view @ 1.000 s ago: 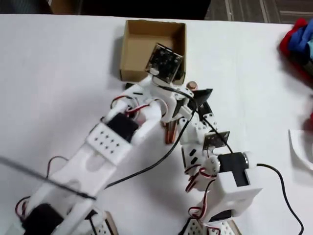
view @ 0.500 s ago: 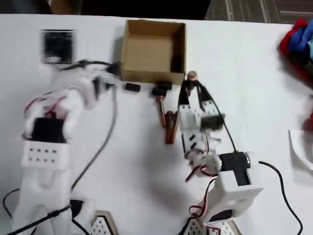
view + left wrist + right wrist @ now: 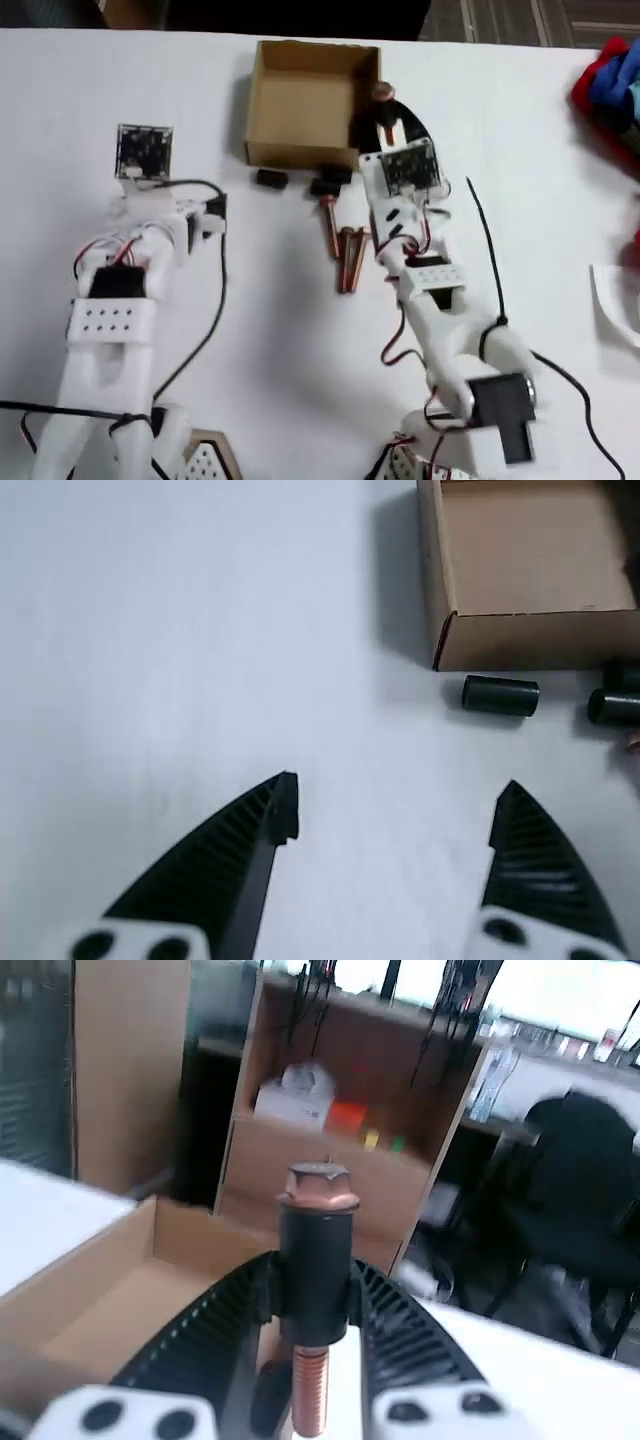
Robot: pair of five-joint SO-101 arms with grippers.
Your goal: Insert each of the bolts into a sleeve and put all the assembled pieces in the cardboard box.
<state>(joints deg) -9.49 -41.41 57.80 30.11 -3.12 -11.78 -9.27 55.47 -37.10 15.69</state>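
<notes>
High view: sleeved bolt [image 3: 383, 94] in right gripper [image 3: 386, 118]; cardboard box [image 3: 262, 100] rim just beside.

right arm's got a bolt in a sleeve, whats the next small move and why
Probably shift the right end effector a little over the cardboard box before opening. It is shut on the sleeved bolt, held upright, and the high view puts it at the box's right wall rather than above the inside.

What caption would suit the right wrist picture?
A sleeved bolt, clamped in the right gripper, by the cardboard box.
</notes>
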